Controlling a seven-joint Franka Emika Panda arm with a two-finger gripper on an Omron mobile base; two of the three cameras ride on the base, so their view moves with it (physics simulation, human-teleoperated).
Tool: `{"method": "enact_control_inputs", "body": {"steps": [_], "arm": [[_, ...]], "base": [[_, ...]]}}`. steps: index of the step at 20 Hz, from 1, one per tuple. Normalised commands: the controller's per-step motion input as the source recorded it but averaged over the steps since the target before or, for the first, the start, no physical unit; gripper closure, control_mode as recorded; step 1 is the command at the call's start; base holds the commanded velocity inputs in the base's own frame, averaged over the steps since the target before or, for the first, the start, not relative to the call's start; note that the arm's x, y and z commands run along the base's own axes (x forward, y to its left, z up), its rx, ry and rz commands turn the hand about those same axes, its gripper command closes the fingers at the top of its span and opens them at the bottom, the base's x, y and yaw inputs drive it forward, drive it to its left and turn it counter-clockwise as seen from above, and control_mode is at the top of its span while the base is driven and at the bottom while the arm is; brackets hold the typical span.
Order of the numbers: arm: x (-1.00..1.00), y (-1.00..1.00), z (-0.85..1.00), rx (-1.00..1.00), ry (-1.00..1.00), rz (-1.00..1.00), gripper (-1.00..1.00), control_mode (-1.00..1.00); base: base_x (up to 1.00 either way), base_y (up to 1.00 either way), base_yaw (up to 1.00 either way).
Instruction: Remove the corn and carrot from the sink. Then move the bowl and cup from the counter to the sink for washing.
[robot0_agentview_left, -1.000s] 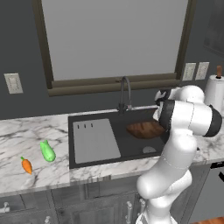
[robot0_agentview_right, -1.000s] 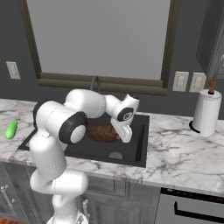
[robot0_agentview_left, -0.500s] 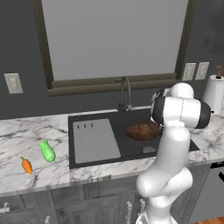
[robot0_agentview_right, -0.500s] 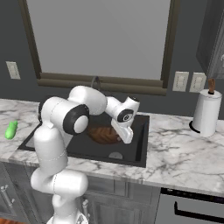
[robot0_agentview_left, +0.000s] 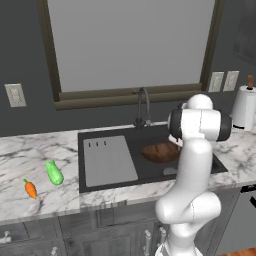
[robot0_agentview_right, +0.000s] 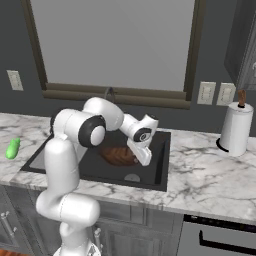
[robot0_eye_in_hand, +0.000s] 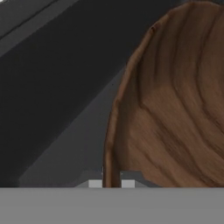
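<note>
The bowl is a wide, shallow vessel of dark brown wood grain, and it sits inside the sink, in the black basin to the right of the grey drainboard panel and below the faucet. Judged by its look, it is rigid and moderately light, not fragile; its smooth curved wall offers no flat face, so the thin rim is the only practical place to take hold, with one finger inside and one outside. In the hand view the rim edge runs down between the two finger tips, and the gripper is closed almost fully on that rim, so the bowl is pinched at one edge. A one-sided rim pinch on a wide bowl is likely to let it swing or pivot, so any lowering should be slow and releasing should wait until the base rests on the basin floor. Further out, the corn and the carrot lie on the counter left of the sink, near each other but apart. The paper towel roll stands on the counter at the right.
</note>
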Motion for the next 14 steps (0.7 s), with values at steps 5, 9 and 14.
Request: {"method": "enact_control_inputs", "body": {"steps": [5,9,14], "arm": [[0.23,0.07,-0.31,0.0,0.0,0.0,1.0,-1.0],[0.23,0.09,-0.29,0.0,0.0,0.0,1.0,-1.0],[0.24,0.11,-0.27,0.0,-0.01,0.02,1.0,-1.0]], "base": [[0.0,0.0,0.0],[0.0,0.0,0.0],[0.0,0.0,0.0]]}}
